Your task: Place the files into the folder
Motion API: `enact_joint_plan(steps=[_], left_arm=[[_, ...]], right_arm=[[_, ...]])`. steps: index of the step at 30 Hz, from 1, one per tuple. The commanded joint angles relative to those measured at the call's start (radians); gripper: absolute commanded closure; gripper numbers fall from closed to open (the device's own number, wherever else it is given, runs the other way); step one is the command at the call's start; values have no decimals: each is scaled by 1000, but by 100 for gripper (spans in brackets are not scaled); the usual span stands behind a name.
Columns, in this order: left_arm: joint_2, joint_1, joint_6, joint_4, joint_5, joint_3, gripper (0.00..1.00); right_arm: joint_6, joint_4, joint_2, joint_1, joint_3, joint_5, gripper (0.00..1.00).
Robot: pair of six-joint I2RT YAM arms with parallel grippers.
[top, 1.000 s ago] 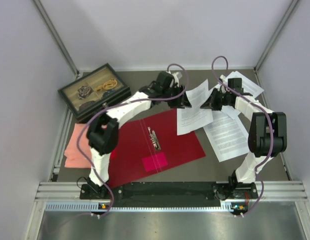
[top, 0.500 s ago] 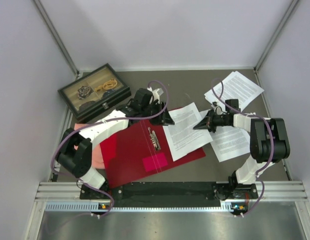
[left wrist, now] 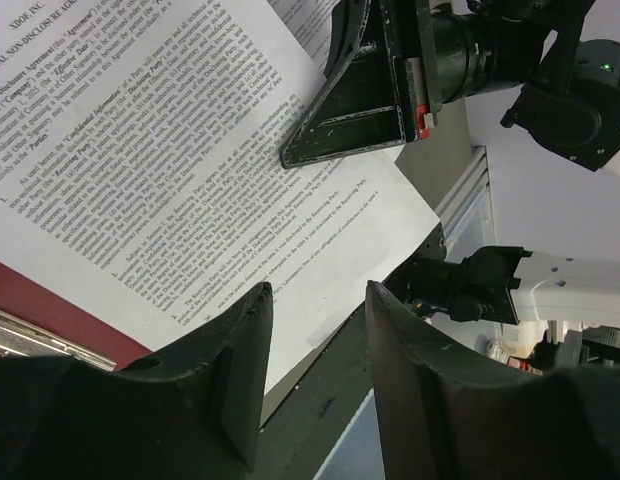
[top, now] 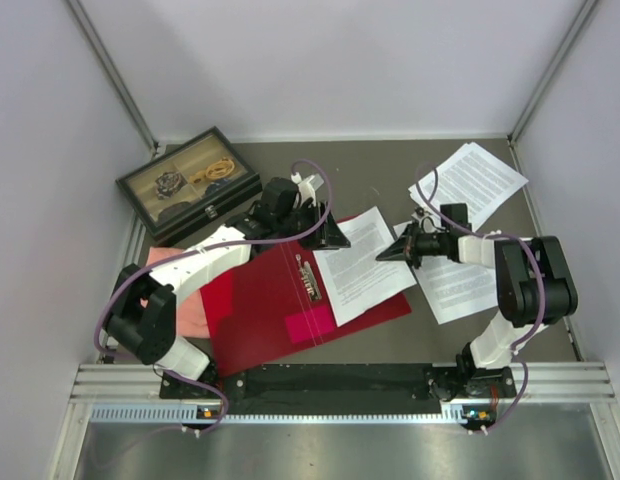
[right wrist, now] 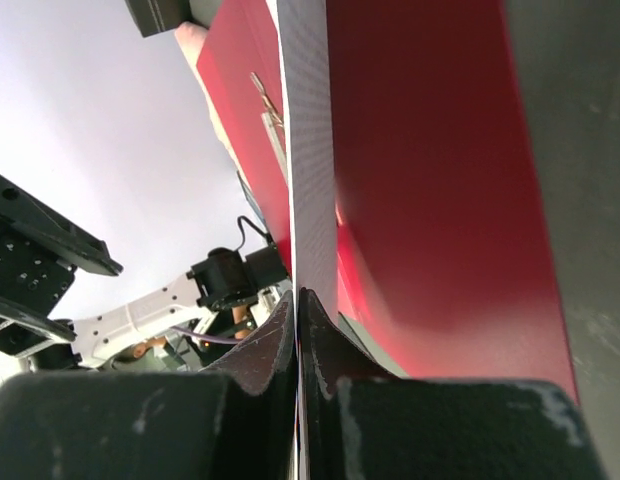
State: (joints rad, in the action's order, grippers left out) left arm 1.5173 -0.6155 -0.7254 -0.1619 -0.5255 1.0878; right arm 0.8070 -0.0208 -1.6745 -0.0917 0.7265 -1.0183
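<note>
Paper sheet lies on the red folder's right half, long axis slanting away from the bases. The right gripper is clenched on its right edge; the left gripper hangs released near the folder's spine.

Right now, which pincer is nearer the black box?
Left. The left pincer is just right of the black box; the right pincer is farther right, pinching the sheet.
</note>
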Motion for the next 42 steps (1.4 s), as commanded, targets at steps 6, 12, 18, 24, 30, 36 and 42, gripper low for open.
enact_joint_plan(steps=[6, 12, 18, 24, 30, 36, 42], left_arm=[[-29, 8, -6, 65, -27, -20, 53], [-32, 11, -8, 71, -31, -31, 54], [-37, 17, -5, 73, -39, -37, 54], [-34, 26, 0, 73, -48, -48, 54], [-28, 28, -5, 79, -62, -51, 54], [-17, 30, -5, 76, -70, -39, 54], [-2, 28, -9, 79, -73, -29, 54]], right_arm=[[101, -163, -2, -60, -12, -23, 100], [146, -217, -37, -109, -4, -22, 100], [65, -116, -54, -123, 37, 3, 100], [-210, 140, -71, -123, 148, 84, 100], [-253, 127, -99, -128, 152, 87, 100], [-273, 125, -84, -151, 137, 112, 100], [-250, 95, -51, -152, 110, 152, 100]])
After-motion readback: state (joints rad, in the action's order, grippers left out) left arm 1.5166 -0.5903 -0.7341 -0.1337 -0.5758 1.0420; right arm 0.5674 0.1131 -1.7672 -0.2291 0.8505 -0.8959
